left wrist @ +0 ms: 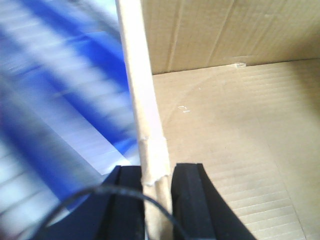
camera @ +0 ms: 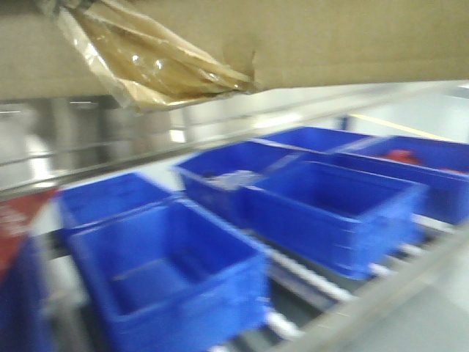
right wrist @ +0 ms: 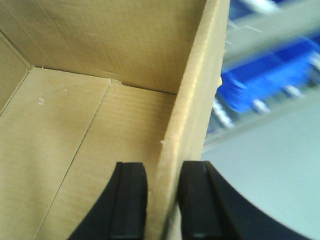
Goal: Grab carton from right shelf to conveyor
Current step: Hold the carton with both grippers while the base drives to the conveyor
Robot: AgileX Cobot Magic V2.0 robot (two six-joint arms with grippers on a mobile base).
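Front-facing: carton (camera: 330,40) fills top edge, above blue bins (camera: 322,205), long axis left-right. Left wrist: left fingers (left wrist: 179,200) clamped on its left wall, box inboard. Right wrist: right fingers (right wrist: 185,200) clamped on right wall; carton spans between both arms.

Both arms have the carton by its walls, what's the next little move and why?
Probably carry it level toward the conveyor, both grips shut. The left gripper and right gripper each pinch a side wall of the carton, which hangs above the blue bins. The conveyor in view holds the blue bins, so lowering or releasing looks premature.
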